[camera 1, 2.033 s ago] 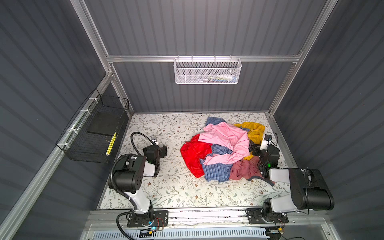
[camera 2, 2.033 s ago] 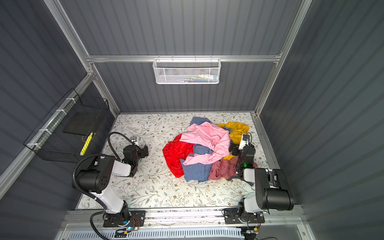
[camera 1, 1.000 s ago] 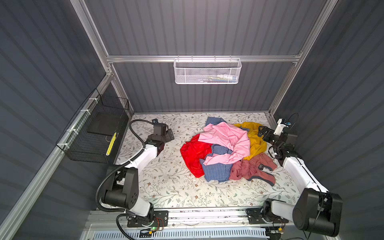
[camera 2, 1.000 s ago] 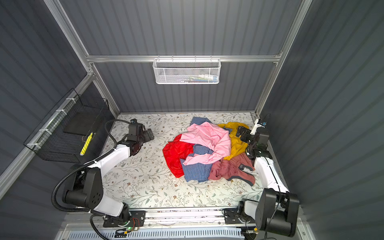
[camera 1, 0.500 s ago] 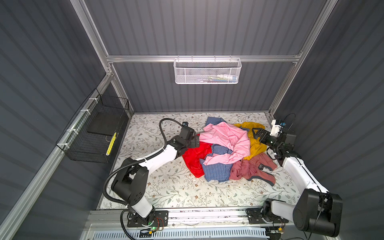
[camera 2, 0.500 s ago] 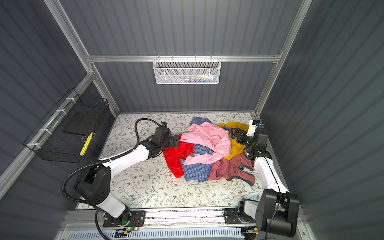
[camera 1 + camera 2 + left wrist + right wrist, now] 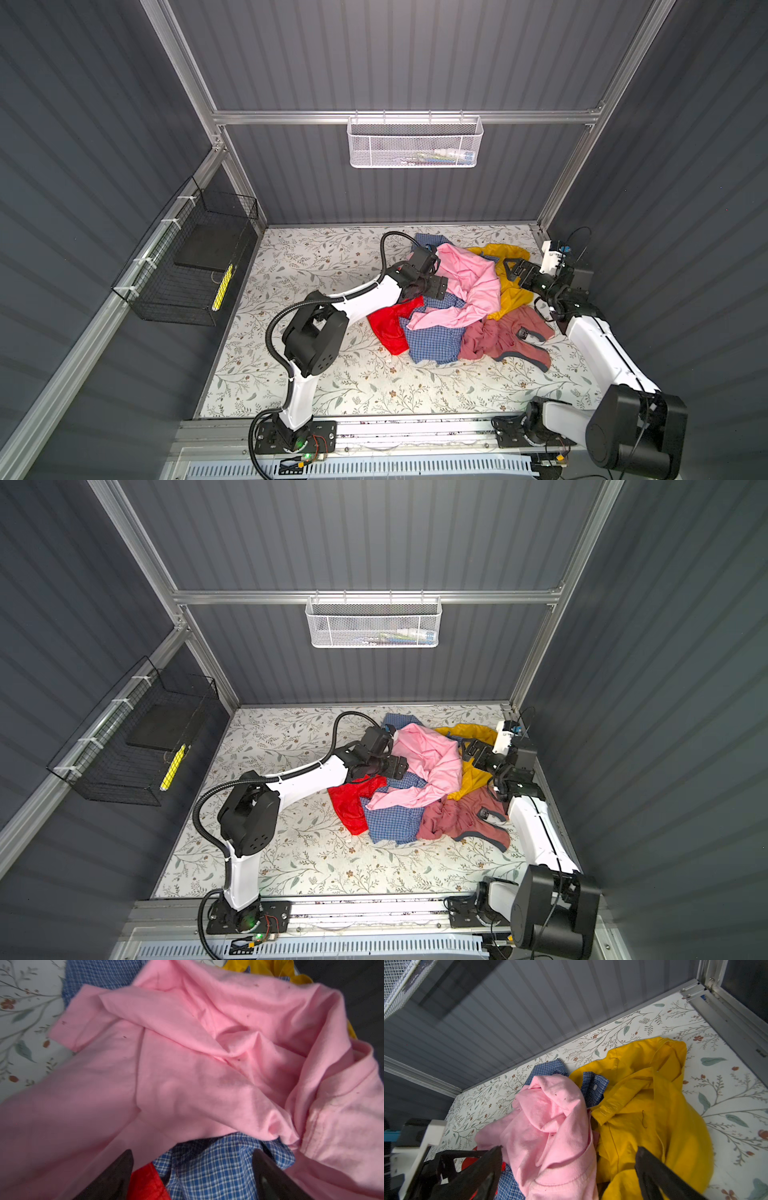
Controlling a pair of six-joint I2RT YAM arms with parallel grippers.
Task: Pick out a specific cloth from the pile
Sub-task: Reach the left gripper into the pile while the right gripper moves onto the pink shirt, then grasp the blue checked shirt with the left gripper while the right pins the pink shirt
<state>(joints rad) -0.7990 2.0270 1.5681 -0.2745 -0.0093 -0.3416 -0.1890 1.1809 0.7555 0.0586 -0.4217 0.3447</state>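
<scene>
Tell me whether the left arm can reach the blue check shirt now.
Probably yes. The left arm has open jaws right over an exposed fold of the blue check shirt; the pink garment covers much of it.

A pink garment (image 7: 469, 282) drapes over most of the blue check cloth (image 7: 432, 345), blocking it from above. A bare check patch shows at the near edge of the pile (image 7: 453, 309). The floral surface (image 7: 316, 266) lies open to the left; the right arm (image 7: 598, 345) crowds the right side.

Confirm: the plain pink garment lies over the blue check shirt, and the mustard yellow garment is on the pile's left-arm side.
Wrong side: the mustard yellow garment is on the pile's right-arm side, as both top views show. The plain pink garment does lie over the blue check shirt.
</scene>
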